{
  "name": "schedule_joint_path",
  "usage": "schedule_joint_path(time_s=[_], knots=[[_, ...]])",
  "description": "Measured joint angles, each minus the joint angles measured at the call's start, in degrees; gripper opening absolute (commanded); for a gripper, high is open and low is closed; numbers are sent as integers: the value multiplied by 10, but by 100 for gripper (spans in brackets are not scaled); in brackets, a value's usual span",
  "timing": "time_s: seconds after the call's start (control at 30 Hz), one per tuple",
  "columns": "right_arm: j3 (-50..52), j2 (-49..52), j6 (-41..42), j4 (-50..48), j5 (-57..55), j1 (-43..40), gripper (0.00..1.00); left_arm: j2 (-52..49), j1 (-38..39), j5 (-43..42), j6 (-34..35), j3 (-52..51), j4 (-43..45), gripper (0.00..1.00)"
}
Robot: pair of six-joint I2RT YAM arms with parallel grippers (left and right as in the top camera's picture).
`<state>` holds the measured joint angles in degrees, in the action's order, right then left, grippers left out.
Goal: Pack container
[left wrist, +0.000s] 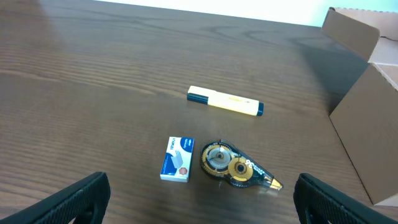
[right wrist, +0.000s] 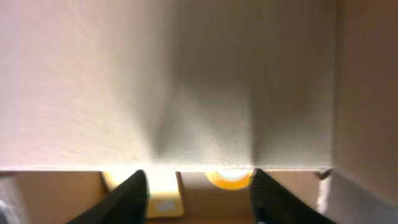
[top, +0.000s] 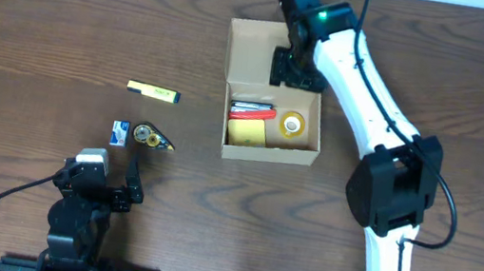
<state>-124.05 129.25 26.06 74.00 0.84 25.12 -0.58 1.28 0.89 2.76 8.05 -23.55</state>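
Nothing legible on my feeds.
I see print on the small blue box [left wrist: 178,159] and the correction-tape roller [left wrist: 236,168], too blurred to read.

container [top: 270,155]: plain tan cardboard box | sitting upright, right of centre | flap lid [top: 253,51] wide open, tipped back on far side | partly filled

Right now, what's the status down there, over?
Left gripper open, empty. Right gripper open at container flap. Highlighter, staple box, correction tape lying outside, on table.
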Motion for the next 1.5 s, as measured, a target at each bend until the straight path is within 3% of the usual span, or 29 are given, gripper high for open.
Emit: schedule_joint_path(time_s=[0.17, 0.57, 1.03, 1.37, 1.5], knots=[[-71, 0, -50, -6, 0, -6, 2, 0, 0, 0, 0, 0, 0, 95], [-135, 0, -197, -17, -18, -41, 1, 0, 0, 0, 0, 0, 0, 95], [-136, -10, -238, 103, 28, -29, 1, 0, 0, 0, 0, 0, 0, 95], [-136, -127, -244, 229, 13, 37, 1, 0, 0, 0, 0, 0, 0, 95], [-109, -168, -275, 228, 3, 27, 2, 0, 0, 0, 0, 0, 0, 95]])
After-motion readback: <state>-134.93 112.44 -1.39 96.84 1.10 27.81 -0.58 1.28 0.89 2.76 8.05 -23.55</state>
